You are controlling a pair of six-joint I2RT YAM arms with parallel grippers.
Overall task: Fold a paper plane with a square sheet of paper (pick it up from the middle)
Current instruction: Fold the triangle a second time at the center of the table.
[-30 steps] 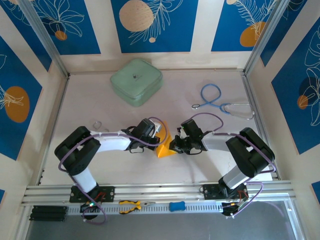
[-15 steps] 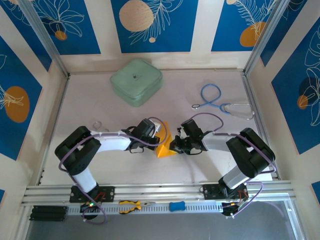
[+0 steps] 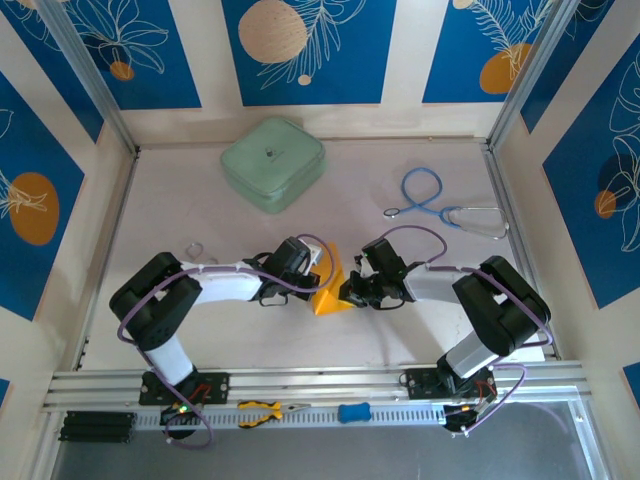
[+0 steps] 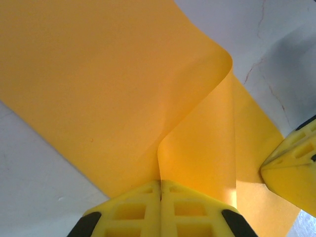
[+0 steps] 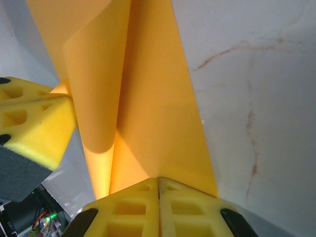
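Note:
The square sheet of paper (image 3: 333, 295) is bright orange-yellow and stands bent into a tent-like fold in the middle of the table. My left gripper (image 3: 319, 284) is shut on its left side. In the left wrist view the yellow fingers (image 4: 133, 207) pinch the paper (image 4: 98, 89) where two layers meet, at the left gripper's tips (image 4: 160, 183). My right gripper (image 3: 352, 292) is shut on the paper's right side. In the right wrist view the paper (image 5: 153, 98) rises from the right gripper's pressed tips (image 5: 159, 180), curling over at the left. A paper plane is out of view.
A mint-green case (image 3: 272, 163) lies at the back left and a blue stethoscope (image 3: 440, 205) at the back right. Yellow-handled pliers (image 3: 265, 411) and a small blue object (image 3: 353, 411) rest on the front rail. A small clear ring (image 3: 195, 248) lies just behind the left arm.

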